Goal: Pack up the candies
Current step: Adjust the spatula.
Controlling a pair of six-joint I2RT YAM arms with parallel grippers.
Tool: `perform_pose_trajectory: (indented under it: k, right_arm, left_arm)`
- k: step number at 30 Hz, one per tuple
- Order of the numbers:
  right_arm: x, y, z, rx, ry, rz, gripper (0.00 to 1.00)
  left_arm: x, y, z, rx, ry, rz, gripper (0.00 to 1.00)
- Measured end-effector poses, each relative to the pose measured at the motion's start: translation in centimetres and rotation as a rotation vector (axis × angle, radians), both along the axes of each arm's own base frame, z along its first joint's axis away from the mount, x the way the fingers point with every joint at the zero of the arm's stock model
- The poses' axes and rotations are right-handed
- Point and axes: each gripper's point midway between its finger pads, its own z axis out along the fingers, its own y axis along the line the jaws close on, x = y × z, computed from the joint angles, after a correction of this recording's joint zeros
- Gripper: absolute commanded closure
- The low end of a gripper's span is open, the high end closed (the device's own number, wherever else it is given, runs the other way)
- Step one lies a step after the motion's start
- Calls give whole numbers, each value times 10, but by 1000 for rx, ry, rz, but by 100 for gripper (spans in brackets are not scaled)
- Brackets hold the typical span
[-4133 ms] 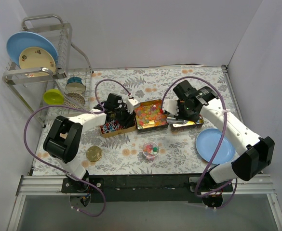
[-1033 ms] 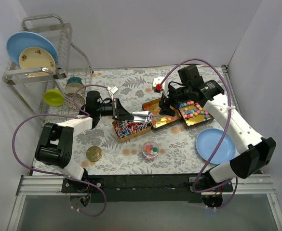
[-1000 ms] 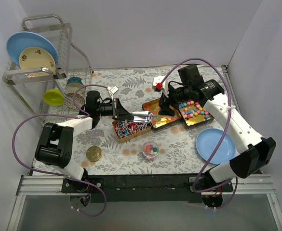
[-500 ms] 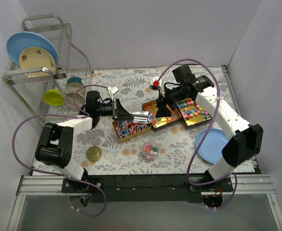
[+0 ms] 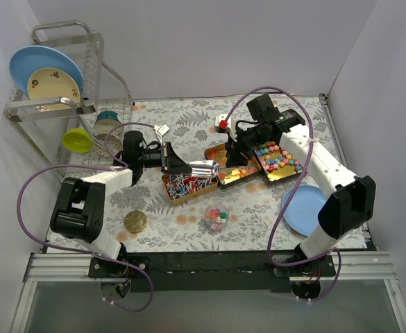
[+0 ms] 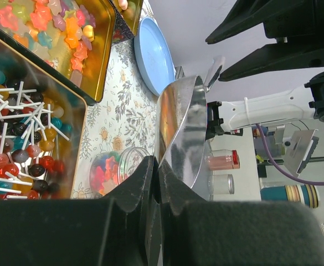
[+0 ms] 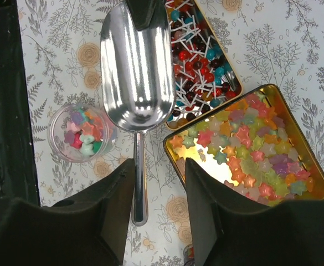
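Crosswise, left end effector point(image 6: 155, 166) pinches the scoop point(image 7: 137, 66) (handle toward spread right end effector point(image 7: 157, 172)) near candies point(image 7: 245, 147).

flower-print table point(image 5: 272, 114), gold tin point(image 5: 241, 183) of star sweets point(image 5: 243, 172) near its middle, lollipop tin point(image 5: 192, 196) just left of that tin, third tin point(image 5: 286, 177) just right, clear cup point(image 5: 207, 216) in front, gold lid point(image 5: 134, 222) front-left, blue plate point(image 5: 303, 208) front-right

Mirror-polished metal scoop point(image 7: 135, 66), glossy gold tin point(image 6: 103, 61), clear plastic cup point(image 7: 52, 130), translucent glossy candies point(image 7: 245, 138).
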Motion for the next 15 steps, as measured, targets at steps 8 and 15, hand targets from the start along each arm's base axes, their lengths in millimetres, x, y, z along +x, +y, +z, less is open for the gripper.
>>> perform_pose_trajectory:
  k: [8,15]
  right_arm:
    - [-2,1,-10,-15,5,23,58]
    - [-7,6,-10,-7,9,46,51]
  left_arm:
    - [-1,1,-2,-1,8,7,100]
    - [0,4,-2,-5,17,16,100]
